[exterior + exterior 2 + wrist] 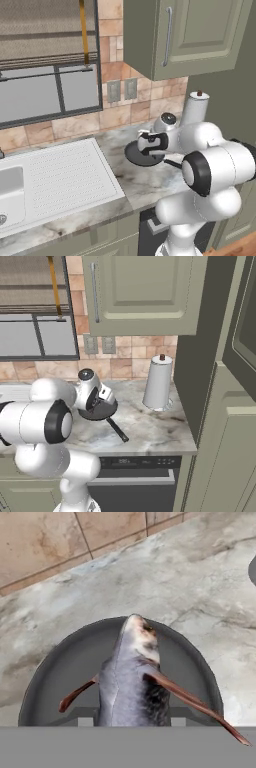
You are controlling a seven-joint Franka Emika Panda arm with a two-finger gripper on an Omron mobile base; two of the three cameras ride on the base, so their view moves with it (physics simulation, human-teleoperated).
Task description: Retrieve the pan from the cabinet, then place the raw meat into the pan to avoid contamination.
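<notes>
Gripper (131, 724) is clamping the small grey-brown whole fish (131, 682), hanging inside the rim of the round dark frying pan (60, 667); bare marble bench (165, 577) is lying beyond.

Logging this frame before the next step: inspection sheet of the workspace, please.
Surface: marble counter, white drainboard sink at its left end.
Job's things: pan on the counter, handle toward the front edge; raw meat, a fish, held over the pan.
Clutter: paper-towel roll upright beside the tall cabinet.
Grippers: gripper closed on the fish.
Cables: nothing seen.
Surroundings: tiled backsplash, window, wall cabinet, dishwasher.
</notes>
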